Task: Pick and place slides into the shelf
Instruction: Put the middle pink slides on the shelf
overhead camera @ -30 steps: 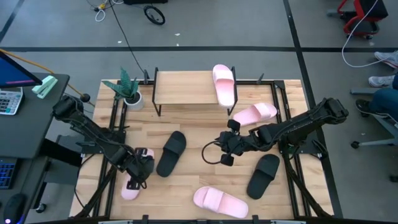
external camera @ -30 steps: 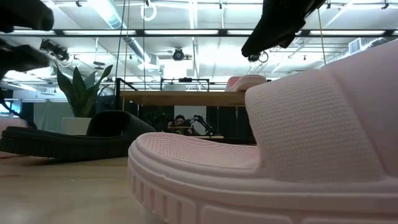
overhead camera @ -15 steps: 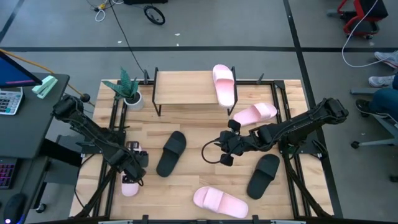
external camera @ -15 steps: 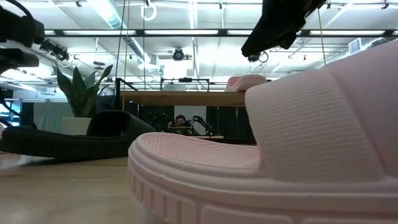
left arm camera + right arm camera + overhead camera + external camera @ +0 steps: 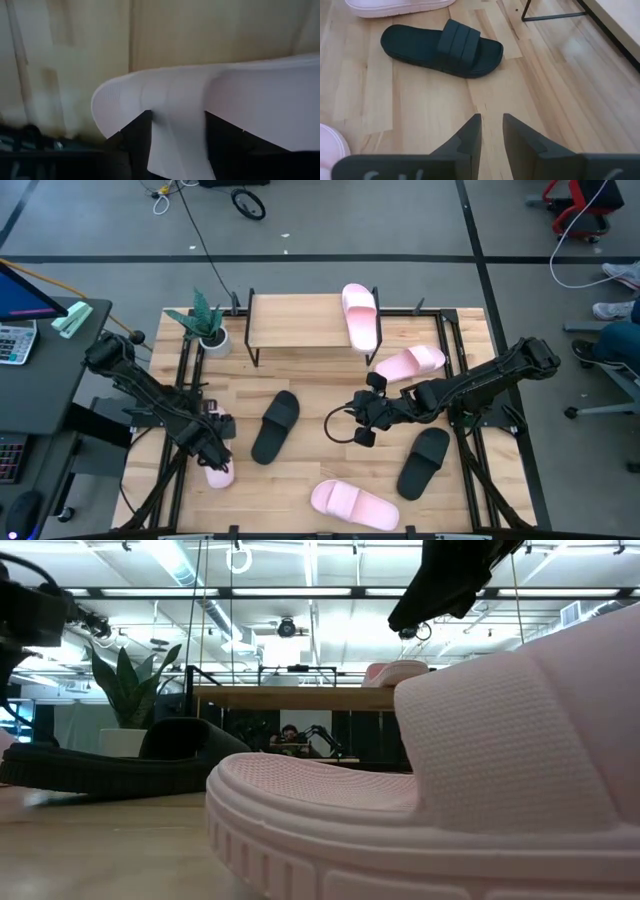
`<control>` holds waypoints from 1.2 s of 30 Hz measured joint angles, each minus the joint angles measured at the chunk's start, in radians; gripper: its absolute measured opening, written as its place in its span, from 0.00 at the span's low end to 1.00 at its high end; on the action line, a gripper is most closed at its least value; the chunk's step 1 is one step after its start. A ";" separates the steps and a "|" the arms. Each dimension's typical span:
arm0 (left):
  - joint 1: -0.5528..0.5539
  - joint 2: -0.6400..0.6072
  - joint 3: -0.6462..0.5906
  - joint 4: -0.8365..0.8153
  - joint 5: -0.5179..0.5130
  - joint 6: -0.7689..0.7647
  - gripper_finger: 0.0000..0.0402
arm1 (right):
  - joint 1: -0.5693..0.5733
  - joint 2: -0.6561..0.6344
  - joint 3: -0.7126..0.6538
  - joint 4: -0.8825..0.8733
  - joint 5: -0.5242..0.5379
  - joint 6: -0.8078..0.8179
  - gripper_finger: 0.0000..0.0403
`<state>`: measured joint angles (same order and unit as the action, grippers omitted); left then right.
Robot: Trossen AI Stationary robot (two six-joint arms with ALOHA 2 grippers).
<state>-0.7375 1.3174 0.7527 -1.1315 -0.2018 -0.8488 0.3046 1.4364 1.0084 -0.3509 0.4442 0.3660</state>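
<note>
Left gripper point(image 5: 212, 457) part open around pink slide point(image 5: 200, 107), mostly hidden under arm at bench point(image 5: 320, 395) front-left. Right gripper point(image 5: 491, 131) mid-bench, slightly parted, holding nothing. One pink slide point(image 5: 360, 316) on shelf point(image 5: 295, 322).

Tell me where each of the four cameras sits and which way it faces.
High: overhead, straight down; both arms, the shelf.
Low: tabletop level, level across; a pink slide fills it, dark arm parts at top.
Left wrist: on the left arm, the left gripper part open around a pale pink slide.
Right wrist: past the empty right gripper at a black slide.
Shared: that black slide shows overhead too.
</note>
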 joint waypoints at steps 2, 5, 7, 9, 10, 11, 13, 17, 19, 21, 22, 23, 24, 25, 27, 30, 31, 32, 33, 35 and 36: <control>-0.002 0.000 -0.020 0.000 -0.001 -0.046 0.43 | 0.000 0.000 0.000 0.000 0.000 0.000 0.21; -0.003 0.000 -0.038 -0.003 -0.012 -0.090 0.43 | 0.000 0.000 0.000 0.000 0.000 -0.001 0.21; -0.003 0.000 -0.040 -0.005 -0.022 -0.084 0.41 | 0.000 0.000 0.000 0.000 0.000 -0.001 0.21; -0.003 0.000 -0.040 -0.007 -0.038 -0.078 0.37 | 0.000 0.000 0.000 0.000 0.000 -0.001 0.21; -0.003 0.000 -0.040 -0.008 -0.047 -0.078 0.33 | 0.000 0.000 0.000 0.000 0.000 -0.002 0.21; -0.003 0.000 -0.040 -0.009 -0.052 -0.079 0.29 | 0.000 0.000 0.000 0.000 0.000 -0.002 0.21; -0.003 0.000 -0.035 0.001 -0.056 -0.079 0.20 | 0.000 0.000 0.000 0.000 0.000 -0.002 0.21; -0.002 0.001 0.056 0.040 -0.082 -0.051 0.04 | 0.000 0.000 0.000 0.000 0.000 -0.003 0.21; -0.003 0.001 0.128 0.042 -0.153 -0.008 0.05 | 0.000 0.000 0.000 0.000 0.009 -0.004 0.21; -0.002 0.001 0.214 0.046 -0.268 0.076 0.06 | 0.000 0.000 0.000 0.000 0.031 -0.014 0.21; 0.000 0.001 0.259 0.048 -0.333 0.135 0.06 | 0.000 0.000 0.000 0.000 0.043 -0.024 0.21; 0.004 0.001 0.303 0.048 -0.399 0.198 0.06 | 0.000 0.000 0.000 0.000 0.049 -0.027 0.21; 0.011 0.001 0.347 0.049 -0.465 0.267 0.04 | 0.000 0.000 0.000 0.000 0.054 -0.029 0.21; 0.021 0.001 0.389 0.056 -0.536 0.336 0.03 | -0.001 0.000 0.000 0.000 0.056 -0.029 0.21; 0.054 0.001 0.460 0.077 -0.685 0.451 0.03 | -0.002 0.000 0.000 0.000 0.057 -0.030 0.21; 0.137 0.000 0.542 0.117 -0.830 0.620 0.04 | -0.001 0.000 0.000 0.000 0.097 -0.055 0.21; 0.177 -0.001 0.561 0.150 -0.845 0.681 0.05 | -0.001 0.000 0.000 0.000 0.131 -0.068 0.21; 0.222 -0.001 0.572 0.196 -0.846 0.744 0.05 | 0.000 0.000 0.000 0.000 0.172 -0.079 0.21; 0.271 -0.001 0.576 0.252 -0.845 0.807 0.04 | 0.000 -0.003 0.000 -0.002 0.213 -0.080 0.21; 0.373 0.000 0.577 0.369 -0.825 0.929 0.03 | 0.000 -0.015 0.000 -0.014 0.288 -0.080 0.21; 0.431 0.000 0.577 0.414 -0.788 0.983 0.03 | -0.001 -0.026 0.000 -0.024 0.312 -0.079 0.21</control>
<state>-0.3061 1.3170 1.3293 -0.7173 -0.9898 0.1342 0.3040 1.4104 1.0080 -0.3753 0.7558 0.2875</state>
